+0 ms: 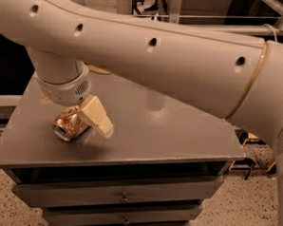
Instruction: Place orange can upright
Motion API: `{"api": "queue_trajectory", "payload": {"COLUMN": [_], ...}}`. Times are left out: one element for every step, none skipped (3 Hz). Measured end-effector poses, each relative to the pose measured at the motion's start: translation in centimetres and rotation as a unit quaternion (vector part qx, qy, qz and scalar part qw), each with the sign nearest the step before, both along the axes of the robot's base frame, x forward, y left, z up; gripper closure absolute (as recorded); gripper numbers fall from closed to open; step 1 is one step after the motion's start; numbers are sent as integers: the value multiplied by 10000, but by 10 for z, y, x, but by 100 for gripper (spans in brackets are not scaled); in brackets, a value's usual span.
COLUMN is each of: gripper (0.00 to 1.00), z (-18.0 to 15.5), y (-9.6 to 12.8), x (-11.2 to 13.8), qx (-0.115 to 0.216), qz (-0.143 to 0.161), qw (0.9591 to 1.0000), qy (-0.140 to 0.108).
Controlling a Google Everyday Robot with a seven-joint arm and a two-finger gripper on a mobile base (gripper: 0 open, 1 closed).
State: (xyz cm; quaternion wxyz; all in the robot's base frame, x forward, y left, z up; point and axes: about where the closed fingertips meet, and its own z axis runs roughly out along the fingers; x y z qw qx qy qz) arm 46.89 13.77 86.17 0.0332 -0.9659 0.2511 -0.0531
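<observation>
The orange can (67, 125) lies on its side on the left part of the grey table top (178, 136), its silver end facing the front left. It is shiny orange-gold with wrinkled sides. My gripper (78, 118) hangs from the wide white wrist (62, 84) straight over the can with its open fingers still above it. My large white arm (173, 59) crosses the whole upper view.
The table is a grey metal cabinet with drawers (123, 198) below its front edge. The arm hides the back of the table top. The floor (250, 206) to the right is speckled, with a wooden frame low down at the right.
</observation>
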Motion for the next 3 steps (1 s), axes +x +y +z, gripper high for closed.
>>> {"api": "queue_trajectory", "payload": {"gripper": [0, 0, 0], "z": [-5, -9, -13], "y": [6, 10, 14], "x": [0, 0, -1], "qx": [-46, -73, -102], "qz": [-30, -64, -116], "qw": [10000, 10000, 9999], "qy": [5, -3, 9]}}
